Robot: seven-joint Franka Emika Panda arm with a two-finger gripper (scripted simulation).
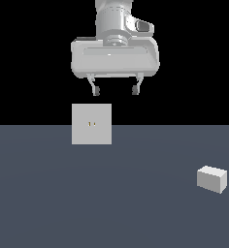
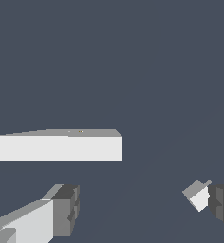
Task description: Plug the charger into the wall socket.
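The gripper (image 1: 115, 90) hangs high above the floor (image 1: 87, 203) with its 2 fingers spread wide and nothing between them. The charger (image 1: 212, 178) lies untouched on the floor, well off toward the exterior view's right, far from the wall socket (image 1: 91, 124) standing upright with its 2 slots. This looks like the opening reach: the arm must travel across, descend, and grasp the charger. No readable writing anywhere.

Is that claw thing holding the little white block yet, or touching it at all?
Apart. In the exterior view the gripper hangs high with open, empty jaws above the wall socket, while the charger lies alone on the floor far toward the exterior view's right.
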